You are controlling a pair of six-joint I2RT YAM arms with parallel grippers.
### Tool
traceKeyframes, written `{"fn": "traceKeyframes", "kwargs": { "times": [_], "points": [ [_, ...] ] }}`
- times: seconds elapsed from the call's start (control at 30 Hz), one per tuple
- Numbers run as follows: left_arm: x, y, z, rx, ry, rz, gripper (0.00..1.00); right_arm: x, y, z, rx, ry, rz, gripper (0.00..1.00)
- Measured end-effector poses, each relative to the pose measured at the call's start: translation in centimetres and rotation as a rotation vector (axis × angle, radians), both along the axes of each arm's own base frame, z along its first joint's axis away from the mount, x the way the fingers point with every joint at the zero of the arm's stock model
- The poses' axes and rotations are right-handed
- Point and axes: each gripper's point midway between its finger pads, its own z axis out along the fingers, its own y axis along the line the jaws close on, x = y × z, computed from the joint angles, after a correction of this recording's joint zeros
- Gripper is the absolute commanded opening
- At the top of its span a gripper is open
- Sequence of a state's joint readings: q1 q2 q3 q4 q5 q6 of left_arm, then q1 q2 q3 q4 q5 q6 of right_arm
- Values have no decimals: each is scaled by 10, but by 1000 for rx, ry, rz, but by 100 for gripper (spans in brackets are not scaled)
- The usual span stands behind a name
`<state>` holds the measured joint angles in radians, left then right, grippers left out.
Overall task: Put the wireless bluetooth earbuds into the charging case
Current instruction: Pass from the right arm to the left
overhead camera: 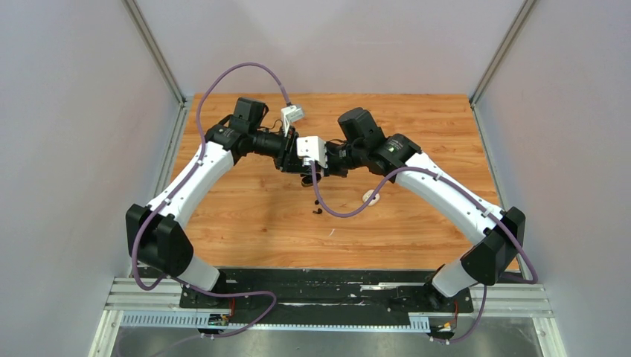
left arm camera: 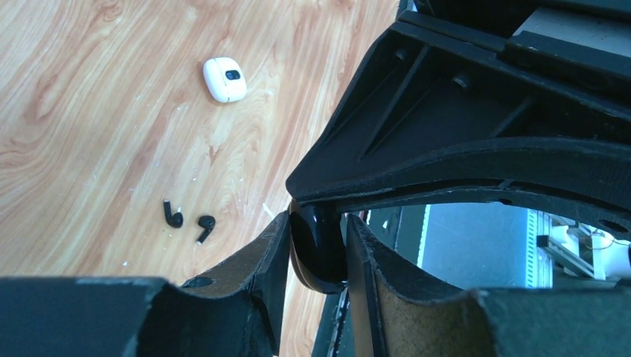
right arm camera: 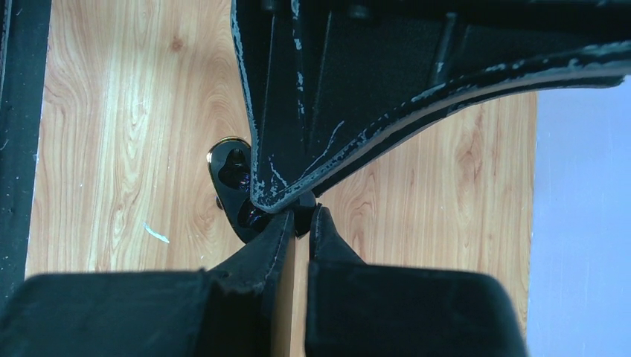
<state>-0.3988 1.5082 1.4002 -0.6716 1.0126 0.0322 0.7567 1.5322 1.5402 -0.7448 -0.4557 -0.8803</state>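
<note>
Evidently the left gripper (left arm camera: 318, 224) was acting as a vise. Its two fingers were pressed against opposite sides of a glossy black charging case (left arm camera: 320, 256), and the rounded shell bulged out between the pads. It held the case up off the table (left arm camera: 89, 111), probably so that the other arm could work on it from the opposite side.

The right gripper (right arm camera: 301, 216) faced it tip to tip with its fingers drawn together. In its own wrist view the tips met right at the edge of the same case, whose shiny, gold-rimmed interior showed just to the left of them. I could not tell whether they nipped a thin lid or hinge there or only pressed against it. A closed tip suits prying or steadying a lid, and I judged that to be the step in hand: getting the case open and held firm before any bud went in.

The black earbuds (left arm camera: 173, 214) lay loose on the wood, side by side, off to the left of the left gripper's fingers and below them, well apart from the case. Neither arm had picked one up. Farther out beyond those fingertips sat a closed white case (left arm camera: 225, 79) with a dark window on top. No white earbuds showed in any view.

With both grippers busy on the case, one of them would need to let go to fetch a bud, so insertion looked some way off.
</note>
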Motion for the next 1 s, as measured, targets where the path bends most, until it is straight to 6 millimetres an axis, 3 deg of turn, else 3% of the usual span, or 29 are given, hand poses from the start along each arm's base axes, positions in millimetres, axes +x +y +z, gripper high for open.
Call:
{"fn": "traceKeyframes", "kwargs": {
  "times": [0.13, 0.43, 0.7, 0.83, 1.0],
  "points": [
    [0, 0, -3, 3, 13, -2, 36, 1, 1, 1, 3, -5, -1, 0],
    [1, -1, -7, 6, 27, -5, 15, 1, 0, -3, -8, 0, -7, 0],
    [1, -1, -7, 8, 26, -4, 2, 3, -2, -1, -7, 0, -35, 31],
    [1, 3, -10, 21, 30, 0, 0, 4, -14, 19, 26, -26, -86, 45],
    [5, 11, -12, 30, 37, 20, 0, -3, -44, 68, 140, -76, -155, 49]
  ]
}}
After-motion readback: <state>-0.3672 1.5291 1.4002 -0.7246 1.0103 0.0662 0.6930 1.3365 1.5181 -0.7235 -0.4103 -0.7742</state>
